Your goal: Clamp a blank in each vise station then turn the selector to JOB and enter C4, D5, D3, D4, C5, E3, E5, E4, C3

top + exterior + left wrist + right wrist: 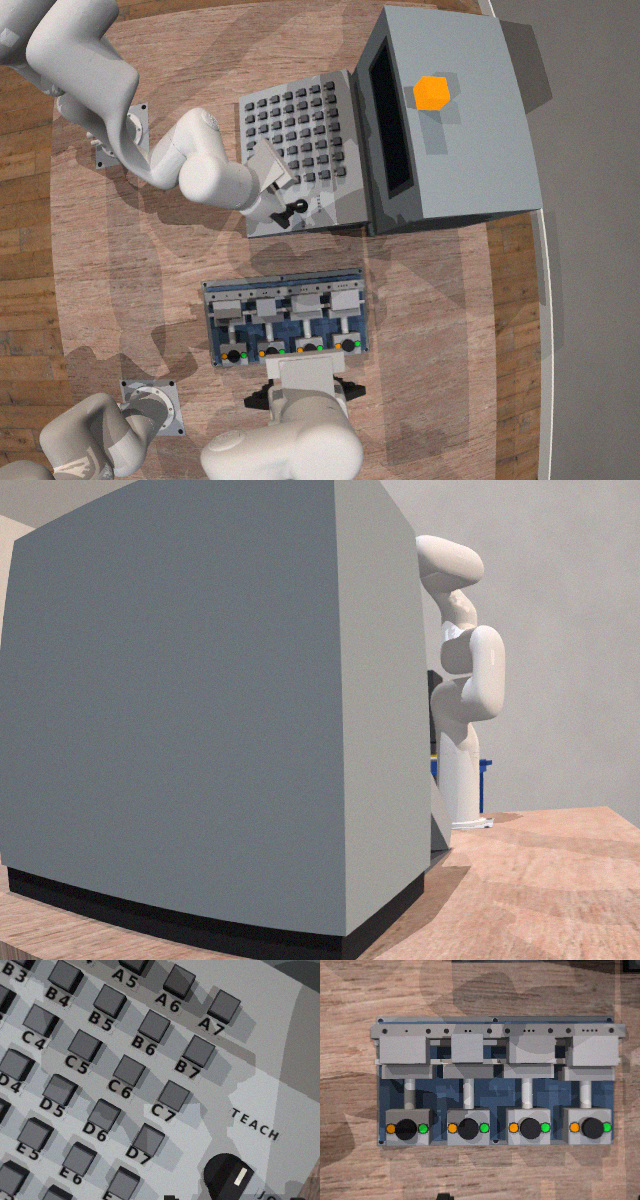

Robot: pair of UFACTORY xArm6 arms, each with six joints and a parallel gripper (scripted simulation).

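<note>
My left gripper [290,210] [234,1198] is partly open and empty over the panel's black selector knob [301,205] [225,1172], its tips at the left wrist view's bottom edge. The knob's white mark is between TEACH and the partly cut-off JOB label; its setting is unclear. My right gripper [306,395] [542,1197] is open and empty in front of the vise fixture. Blanks [402,1050] [467,1048] [532,1049] [594,1051] sit in all stations against the moving jaws. The outer two look offset outward. Valve knobs [406,1129] [593,1128] stand between amber and green lamps. The cabinet lamp [431,93] is bright orange.
The sloped key panel [258,224] stands against the tall grey cabinet [475,129] [180,712], which hides the grippers in the exterior view. No key looks lit in the left wrist view. The vise fixture [207,320] [381,1095] lies on the wooden table [413,320] beside the panel.
</note>
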